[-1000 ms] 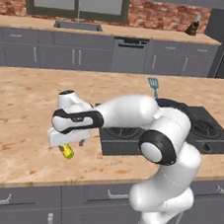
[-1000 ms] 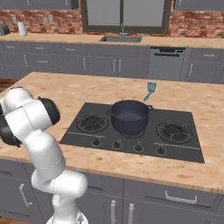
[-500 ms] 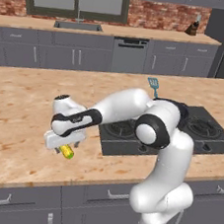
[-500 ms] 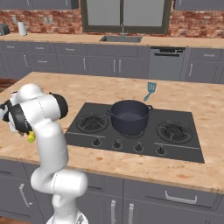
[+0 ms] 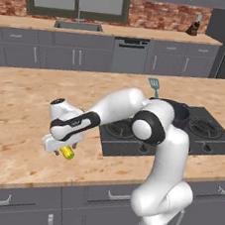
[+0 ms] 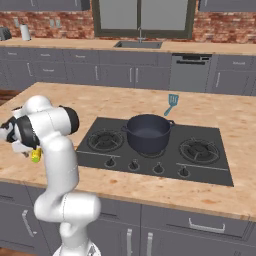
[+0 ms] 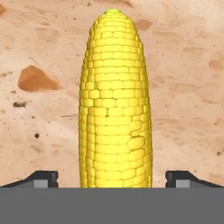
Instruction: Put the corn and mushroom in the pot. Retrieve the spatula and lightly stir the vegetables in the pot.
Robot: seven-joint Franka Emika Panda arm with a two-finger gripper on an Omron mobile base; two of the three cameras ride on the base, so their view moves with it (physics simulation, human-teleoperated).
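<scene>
We see a long wooden counter [image 5: 26, 99] running across the kitchen, with a black stove [image 6: 155, 150] set into its right part. On the stove's middle sits the dark pot [image 6: 148, 132], upright. Just beyond the stove's far edge, the teal spatula [image 6: 171, 103] lies on the counter, apart from the pot. Our white arm [image 5: 134, 117] reaches far to the left and low over the near part of the counter. Its claw [image 7: 112, 178] is spread wide, one tip on each side of the corn [image 7: 115, 105], with clear gaps between tips and cob, so it has hold of nothing. The corn lies on the counter well left of the stove, its green tip pointing away from the hand.
</scene>
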